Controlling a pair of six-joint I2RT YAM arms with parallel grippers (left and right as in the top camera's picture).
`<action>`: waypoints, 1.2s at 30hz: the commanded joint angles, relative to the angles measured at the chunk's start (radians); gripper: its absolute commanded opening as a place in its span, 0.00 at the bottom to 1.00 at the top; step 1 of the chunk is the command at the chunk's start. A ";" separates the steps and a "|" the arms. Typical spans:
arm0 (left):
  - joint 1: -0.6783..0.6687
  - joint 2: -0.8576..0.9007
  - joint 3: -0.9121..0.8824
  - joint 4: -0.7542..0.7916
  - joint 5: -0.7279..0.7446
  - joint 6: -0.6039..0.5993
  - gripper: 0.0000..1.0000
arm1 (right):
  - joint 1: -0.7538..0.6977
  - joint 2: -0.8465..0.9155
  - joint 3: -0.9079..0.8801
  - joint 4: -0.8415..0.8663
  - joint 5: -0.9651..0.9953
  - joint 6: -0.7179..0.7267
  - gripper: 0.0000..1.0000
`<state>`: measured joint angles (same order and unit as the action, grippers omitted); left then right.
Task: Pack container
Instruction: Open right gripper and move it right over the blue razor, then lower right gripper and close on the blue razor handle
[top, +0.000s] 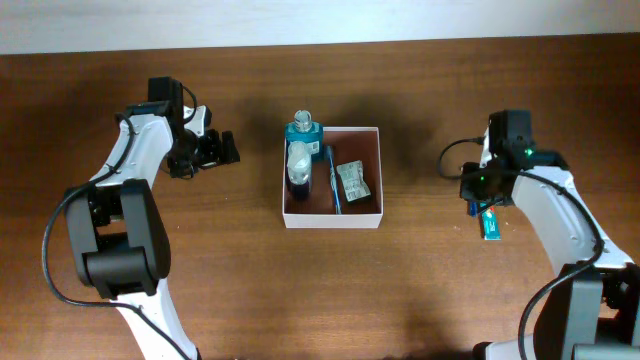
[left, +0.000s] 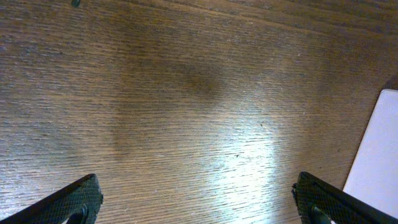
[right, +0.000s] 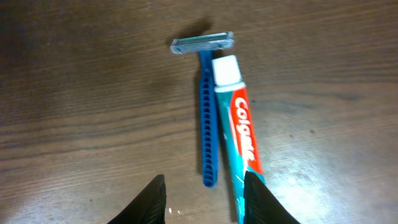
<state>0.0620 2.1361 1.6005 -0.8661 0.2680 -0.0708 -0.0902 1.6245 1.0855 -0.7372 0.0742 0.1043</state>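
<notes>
Two toiletries — a blue razor (right: 207, 118) and a Colgate toothpaste tube (right: 239, 130) — lie touching on the wooden table (right: 81, 112) under the right gripper (right: 204, 182), whose jaws stand parted, pinching nothing. The left gripper (left: 199, 205) gapes wide above the table. The container (top: 332, 221) sits mid-table between both arms, well apart from each.

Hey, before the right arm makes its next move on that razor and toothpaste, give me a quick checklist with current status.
1. Is the right gripper open and empty: ok.
2. Is the razor handle end between its fingers: not yet, it lies below them.
3. Is the toothpaste clear of that grip: not ok, it lies against the razor, tail below one finger.
4. Is there free floor in the container: ok.
5. Is the left gripper open over the table, away from the work: ok.
</notes>
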 joint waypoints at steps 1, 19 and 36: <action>0.002 -0.004 -0.003 0.002 -0.003 0.012 0.99 | -0.001 0.004 -0.033 0.053 -0.064 -0.075 0.33; 0.002 -0.004 -0.003 0.002 -0.003 0.012 0.99 | -0.002 0.134 -0.033 0.134 -0.108 -0.153 0.39; 0.002 -0.004 -0.003 0.002 -0.003 0.012 1.00 | -0.002 0.138 -0.033 0.166 -0.055 -0.153 0.40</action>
<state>0.0620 2.1361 1.6005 -0.8661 0.2676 -0.0708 -0.0902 1.7554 1.0569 -0.5739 0.0032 -0.0391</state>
